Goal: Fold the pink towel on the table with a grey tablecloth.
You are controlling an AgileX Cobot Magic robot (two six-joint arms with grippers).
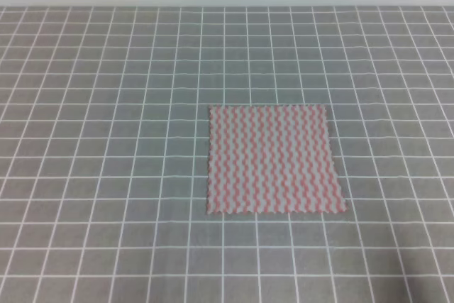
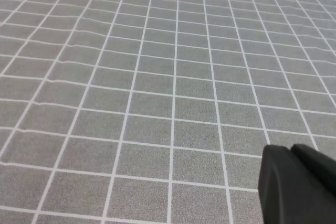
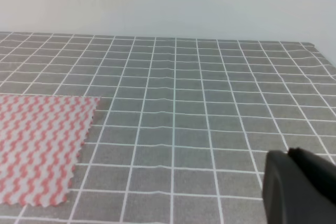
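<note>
I find no text, label, brand, number or sign that I can read in any of my three views. The pink towel (image 1: pixel 273 160), at the centre of the exterior high view and at the lower left of the right wrist view, carries only wavy pink-and-white stripes. The table with a grey tablecloth (image 1: pixel 106 140) shows only a grid of thin white lines across every view. The dark gripper parts at the lower right of both wrist views bear no markings I can make out.
</note>
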